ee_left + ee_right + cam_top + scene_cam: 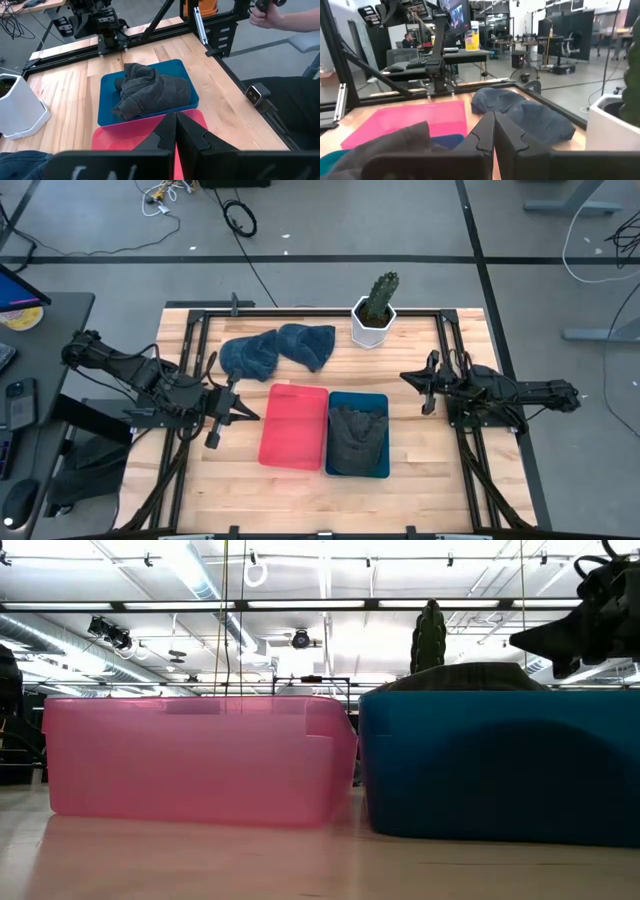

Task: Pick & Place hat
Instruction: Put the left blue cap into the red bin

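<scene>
A dark grey hat (357, 435) lies crumpled in the blue bin (380, 402), also in the left wrist view (150, 90). Two blue hats (278, 348) lie on the table by the far edge, touching each other; the right wrist view shows the blue hats (525, 112). The pink bin (294, 425) stands against the blue bin's left side. My left gripper (247, 417) is shut, hovering left of the pink bin. My right gripper (404, 376) is shut, right of the blue bin.
A white pot with a cactus (375, 312) stands at the table's far edge. Black frame rails (190, 370) run along the table's left and right sides. In the left wrist view a person's hand (270, 15) shows beyond the table.
</scene>
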Tool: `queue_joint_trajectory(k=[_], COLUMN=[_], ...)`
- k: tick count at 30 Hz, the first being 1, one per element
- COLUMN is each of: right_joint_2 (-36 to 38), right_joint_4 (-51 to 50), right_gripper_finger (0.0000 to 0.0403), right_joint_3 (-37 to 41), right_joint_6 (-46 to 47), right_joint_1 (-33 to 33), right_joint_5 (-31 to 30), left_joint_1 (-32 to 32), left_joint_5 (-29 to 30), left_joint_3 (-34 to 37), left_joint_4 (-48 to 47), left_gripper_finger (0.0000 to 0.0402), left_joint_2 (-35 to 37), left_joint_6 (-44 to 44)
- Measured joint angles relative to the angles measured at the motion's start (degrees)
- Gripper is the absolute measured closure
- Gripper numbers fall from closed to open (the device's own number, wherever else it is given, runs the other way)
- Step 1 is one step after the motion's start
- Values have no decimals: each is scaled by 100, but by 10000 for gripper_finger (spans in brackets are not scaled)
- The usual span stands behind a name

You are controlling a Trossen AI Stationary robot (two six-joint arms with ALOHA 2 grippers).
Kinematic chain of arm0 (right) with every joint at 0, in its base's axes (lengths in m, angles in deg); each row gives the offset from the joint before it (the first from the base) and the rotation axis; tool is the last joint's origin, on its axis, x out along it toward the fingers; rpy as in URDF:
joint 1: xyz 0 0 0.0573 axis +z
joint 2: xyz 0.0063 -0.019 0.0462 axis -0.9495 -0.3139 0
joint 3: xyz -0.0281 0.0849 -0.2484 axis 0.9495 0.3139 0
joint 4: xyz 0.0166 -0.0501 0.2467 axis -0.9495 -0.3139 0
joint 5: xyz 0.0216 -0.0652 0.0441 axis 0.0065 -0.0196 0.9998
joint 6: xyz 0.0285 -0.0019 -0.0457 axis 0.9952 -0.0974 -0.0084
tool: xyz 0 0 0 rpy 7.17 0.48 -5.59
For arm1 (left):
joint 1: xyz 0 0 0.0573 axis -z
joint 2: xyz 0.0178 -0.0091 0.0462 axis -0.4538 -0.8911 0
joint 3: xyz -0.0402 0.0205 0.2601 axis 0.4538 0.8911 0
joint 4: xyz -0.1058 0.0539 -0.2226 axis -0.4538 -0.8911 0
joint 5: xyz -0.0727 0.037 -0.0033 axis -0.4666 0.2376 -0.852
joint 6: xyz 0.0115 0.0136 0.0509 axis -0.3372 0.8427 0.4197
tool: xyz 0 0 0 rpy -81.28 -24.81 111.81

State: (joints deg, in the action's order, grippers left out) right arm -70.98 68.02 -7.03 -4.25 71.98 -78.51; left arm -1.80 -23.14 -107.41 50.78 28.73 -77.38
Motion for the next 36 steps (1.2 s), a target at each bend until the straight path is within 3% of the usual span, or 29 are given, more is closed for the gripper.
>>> queue_joint_trajectory(k=[6, 10, 20, 24, 32, 36], right_joint_2=[-2, -2, -4, -4, -7, -7], right_joint_4=[6, 11, 22, 21, 24, 25], right_gripper_finger=[389, 389, 389, 389, 389, 389], right_joint_3=[-2, -2, -2, -2, -2, -2], right_joint_6=[-170, 265, 361, 364, 364, 364], right_joint_1=[1, 2, 2, 2, 2, 2], right_joint_5=[2, 2, 2, 2, 2, 2], left_joint_1=[0, 0, -245, -759, -2315, -3075], left_joint_5=[57, 281, 1180, 1578, 1603, 1598], left_joint_3=[0, 0, 0, -1, -2, -2], left_joint_4=[5, -12, -15, -205, -1433, -1770], left_gripper_finger=[387, 387, 388, 388, 388, 388], left_joint_2=[-45, -143, -559, -777, -1022, -1134], left_joint_6=[-50, -46, -122, -373, -1478, -1588])
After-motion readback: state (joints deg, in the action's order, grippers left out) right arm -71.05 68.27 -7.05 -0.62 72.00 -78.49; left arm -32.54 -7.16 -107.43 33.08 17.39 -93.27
